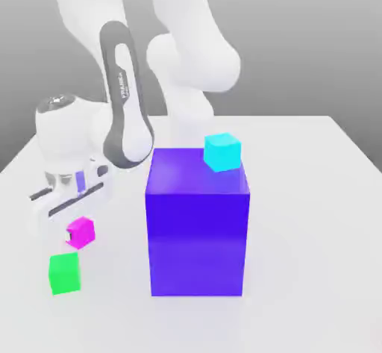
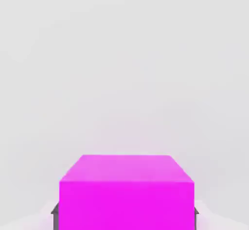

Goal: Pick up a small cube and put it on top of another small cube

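Small magenta cube sits low on the bench at the exterior view's left, just above the green cube. I've got the tool down on it w/ jaws pinched onto its sides; hand view shows dark finger tips hugging both flanks. So: grasp step, lift not yet done. Next I'd raise it straight, then carry to a target cube, prob. green nearby or cyan atop the big blue block.

The white table carries the magenta cube, green cube and big blue-purple block.
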